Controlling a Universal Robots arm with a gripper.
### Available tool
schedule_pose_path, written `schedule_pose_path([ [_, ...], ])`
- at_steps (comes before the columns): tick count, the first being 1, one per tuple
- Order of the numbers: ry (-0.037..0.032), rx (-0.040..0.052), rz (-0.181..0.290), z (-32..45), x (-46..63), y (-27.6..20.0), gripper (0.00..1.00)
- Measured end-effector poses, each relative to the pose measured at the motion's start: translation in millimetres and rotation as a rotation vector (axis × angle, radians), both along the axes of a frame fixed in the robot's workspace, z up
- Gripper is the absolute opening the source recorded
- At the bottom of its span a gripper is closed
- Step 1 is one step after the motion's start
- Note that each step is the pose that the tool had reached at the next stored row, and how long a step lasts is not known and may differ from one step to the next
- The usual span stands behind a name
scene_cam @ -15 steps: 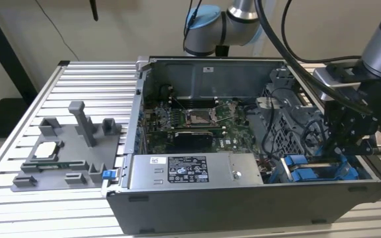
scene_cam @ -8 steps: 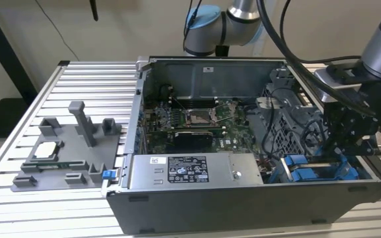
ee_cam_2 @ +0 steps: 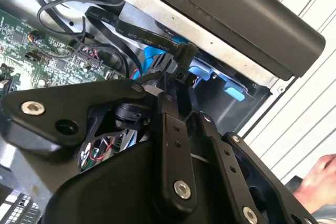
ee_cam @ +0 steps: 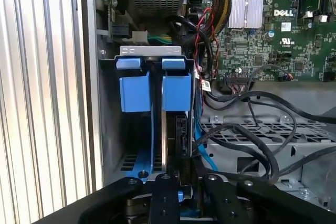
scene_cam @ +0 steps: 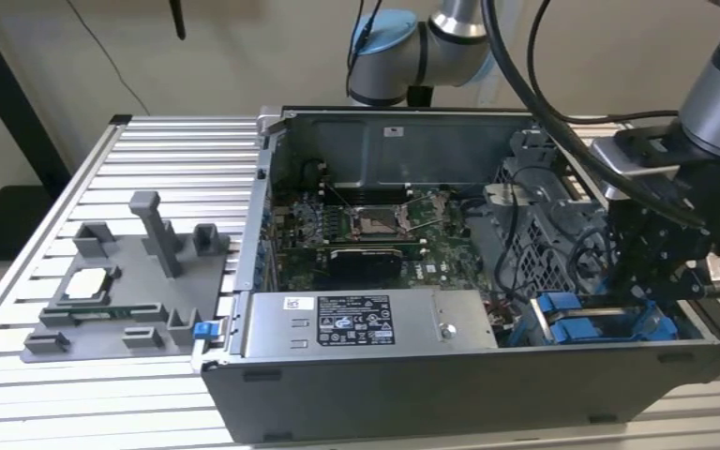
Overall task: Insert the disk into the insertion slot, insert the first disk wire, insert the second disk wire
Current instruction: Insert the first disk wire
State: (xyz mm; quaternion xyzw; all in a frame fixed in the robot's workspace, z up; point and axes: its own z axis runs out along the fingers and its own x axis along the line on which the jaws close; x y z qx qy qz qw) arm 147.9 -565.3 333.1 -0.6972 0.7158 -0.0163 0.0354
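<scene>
In the exterior view, a dark grey open computer case (scene_cam: 460, 375) is laid on its side on a ribbed aluminium table (scene_cam: 147, 150), presumably so that its inside can be reached from above. The black two-fingered gripper (scene_cam: 645, 295) is lowered into the corner at about four o'clock from the square processor socket (scene_cam: 373, 220). There the blue plastic fittings of the grey metal insertion slot (scene_cam: 585, 323) are seen, at three o'clock from the grey power supply box (scene_cam: 360, 323).

In the second wrist view, the gripper (ee_cam_2: 179, 80) is seen with its fingers drawn together, apparently pinching the black plug (ee_cam_2: 184, 56) of a flat black disk wire (ee_cam_2: 126, 30). The plug is gripped near its end, it is judged, so that it can be steered squarely. A person's hand (ee_cam_2: 323, 179) is seen over the table, well apart from the case.

In the first wrist view, the flat silver disk (ee_cam: 176, 93), clipped in its bright blue carrier, is found seated on edge in the insertion slot (ee_cam: 149, 51), in the bay nearer the green motherboard (ee_cam: 273, 40). A second blue carrier (ee_cam: 134, 93) stands just beside it. The gripper (ee_cam: 181, 153) is set at the disk's exposed edge, where its sockets are judged to lie, so a wire insertion is taken as the step in hand.
</scene>
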Motion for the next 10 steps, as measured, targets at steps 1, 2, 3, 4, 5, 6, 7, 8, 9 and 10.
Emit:
schedule_pose_path([
  [1,0.0,0.0011,0.0,0.7,0.0,0.0,1.0],
  [2,0.0,0.0018,0.0,2.4,0.0,0.0,1.0],
  [3,0.0,0.0027,0.0,4.4,0.0,0.0,1.0],
  [4,0.0,0.0034,0.0,6.5,0.0,0.0,1.0],
  [5,0.0,0.0038,0.0,8.4,0.0,0.0,1.0],
  [6,0.0,0.004,0.0,9.8,0.0,0.0,1.0],
  [7,0.0,0.004,0.0,11.1,0.0,0.0,1.0],
  [8,0.0,0.004,0.0,12.1,0.0,0.0,1.0],
  [9,0.0,0.004,0.0,13.4,0.0,0.0,1.0],
  [10,0.0,0.0039,0.0,15.0,0.0,0.0,1.0],
])
